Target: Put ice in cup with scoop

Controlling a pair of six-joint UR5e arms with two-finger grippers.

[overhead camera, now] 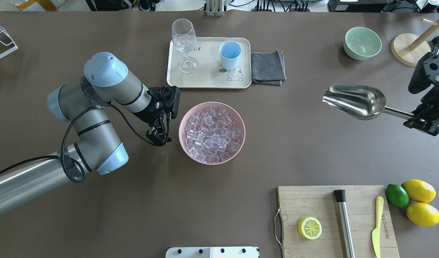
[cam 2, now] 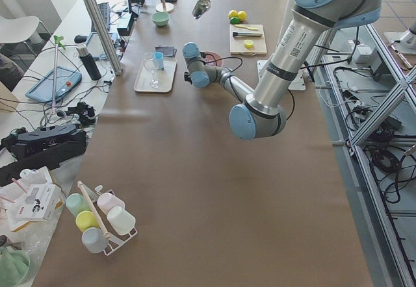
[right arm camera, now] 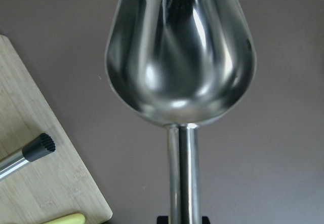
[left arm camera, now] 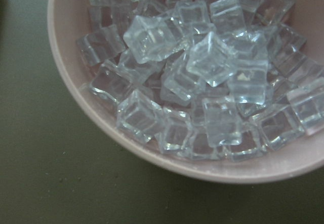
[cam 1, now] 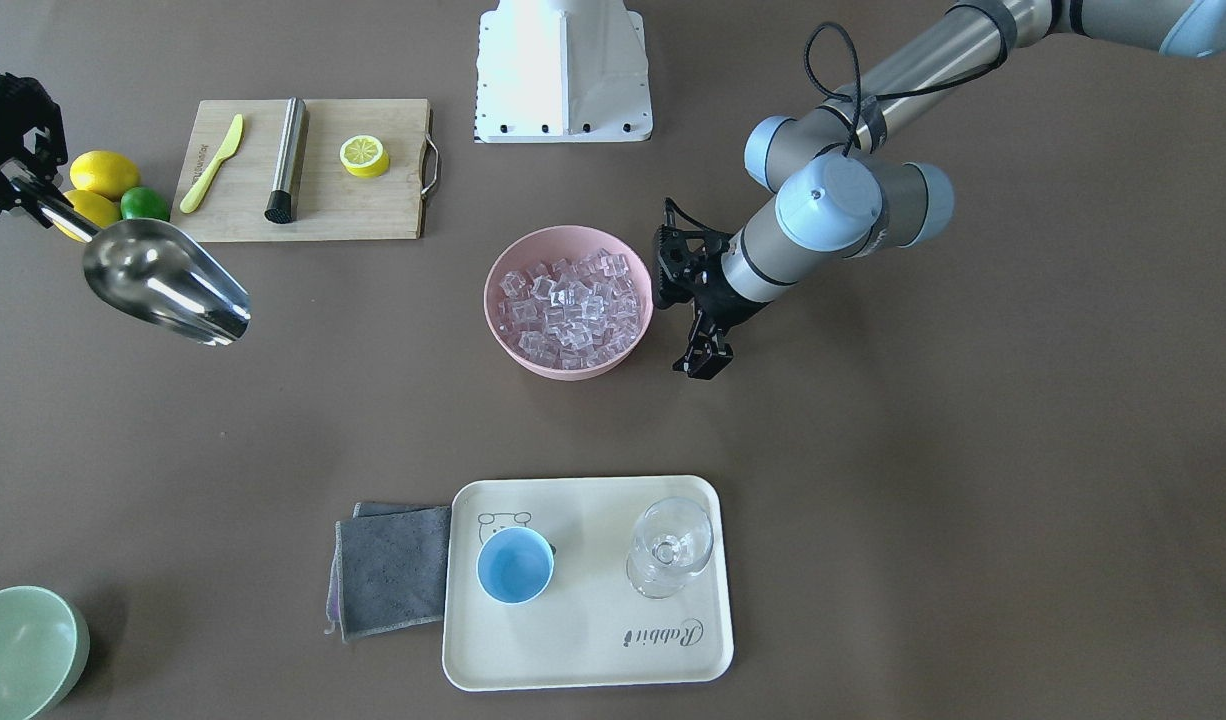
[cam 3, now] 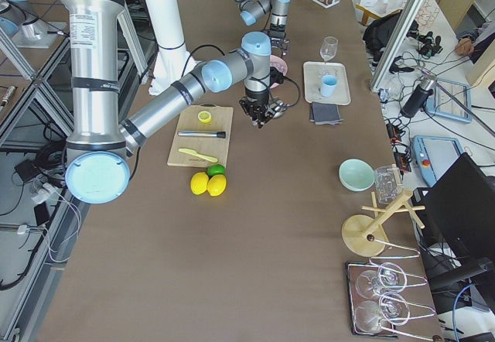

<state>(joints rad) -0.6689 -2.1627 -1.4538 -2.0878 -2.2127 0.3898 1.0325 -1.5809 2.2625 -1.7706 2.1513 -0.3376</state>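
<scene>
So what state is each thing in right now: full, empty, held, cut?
scoop: empty, held in the air by the right pincer
pink bowl: full of ice
cup: empty, upright on the tray
glass: upright on the tray, looks empty
green bowl: empty
lemon on the board: cut in half
left pincer: holds nothing, beside the pink bowl

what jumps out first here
The shiny scoop, held empty in the air by the right gripper at the table's right side. Next, the pink bowl heaped with ice mid-table, the left gripper beside its rim, and the empty blue cup on the tray beyond.
</scene>
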